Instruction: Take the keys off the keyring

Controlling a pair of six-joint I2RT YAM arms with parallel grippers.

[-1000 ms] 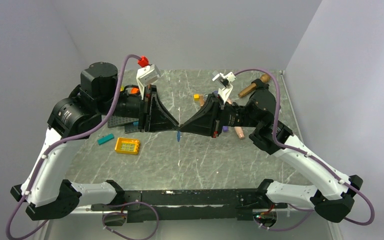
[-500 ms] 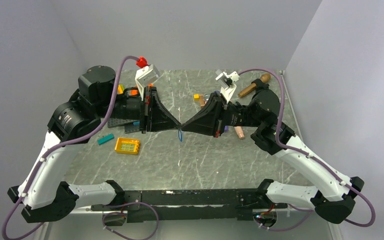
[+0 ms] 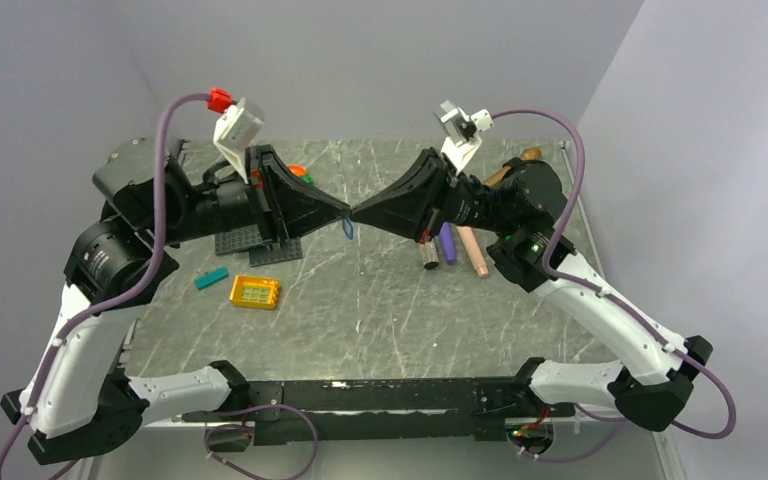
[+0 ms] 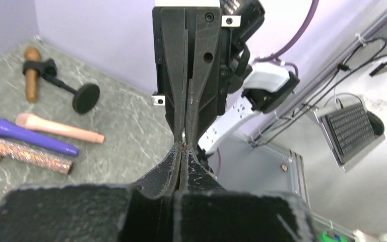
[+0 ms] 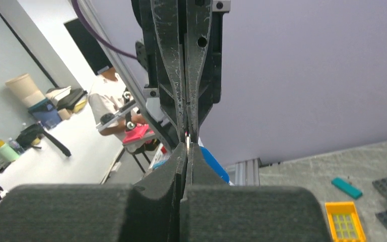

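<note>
My left gripper [image 3: 344, 210] and right gripper [image 3: 358, 214] meet tip to tip, raised above the middle of the table. Both are shut. The tiny bright-blue keyring [image 3: 347, 230] hangs just below where the tips meet. In the right wrist view my right gripper [image 5: 187, 147] pinches a thin silvery sliver, seemingly a key, and the blue keyring [image 5: 214, 164] shows beside its finger. In the left wrist view my left gripper [image 4: 182, 149] is closed, with only a speck showing at its tips. The keys are mostly hidden by the fingers.
A teal bar [image 3: 211, 278], a yellow brick [image 3: 255, 292] and dark grey baseplates [image 3: 260, 244] lie at the left. A glitter microphone [image 3: 427, 255], a purple microphone [image 3: 447, 243] and a pink microphone [image 3: 473, 252] lie under the right arm. A wooden-handled tool [image 3: 515, 165] lies at the back right.
Both grippers have risen and shifted towards the back, tips still together. The blue keyring has gone up with them. The microphones under the right arm have come into view.
</note>
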